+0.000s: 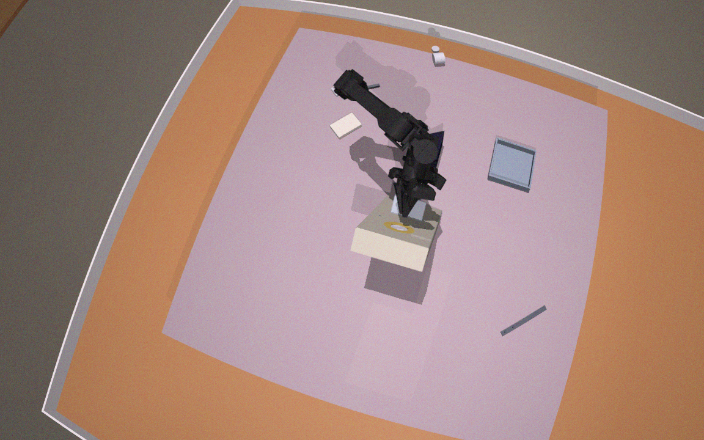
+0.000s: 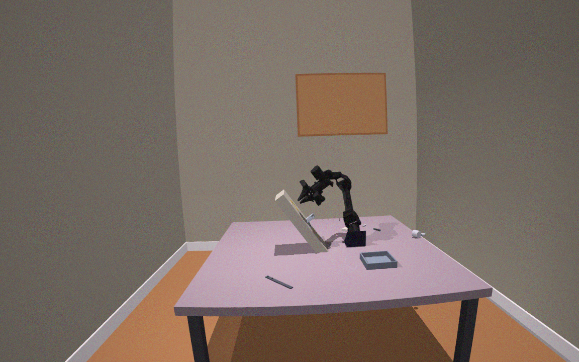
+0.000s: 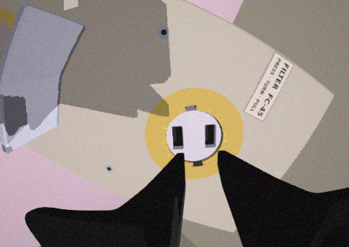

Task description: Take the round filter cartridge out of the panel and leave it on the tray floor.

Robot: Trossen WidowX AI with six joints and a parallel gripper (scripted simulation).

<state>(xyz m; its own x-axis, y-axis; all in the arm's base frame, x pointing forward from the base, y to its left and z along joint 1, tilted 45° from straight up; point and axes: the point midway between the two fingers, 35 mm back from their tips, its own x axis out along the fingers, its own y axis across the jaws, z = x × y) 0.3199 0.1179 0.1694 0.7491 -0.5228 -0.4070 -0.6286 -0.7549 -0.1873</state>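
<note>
The round white filter cartridge sits in a yellow ring on the tilted beige service panel. Its two dark slots stand side by side in the wrist view, with small notches at the rim above and below it. My gripper is partly open and empty. It hangs off the panel face, and its fingertips overlap the cartridge's lower edge in the wrist view. The blue-grey tray is empty, on the table to the right of the robot.
A pale blue-grey plate juts from the panel beside the cartridge. A dark flat bar, a cream block, a white cylindrical object and a dark rod lie around.
</note>
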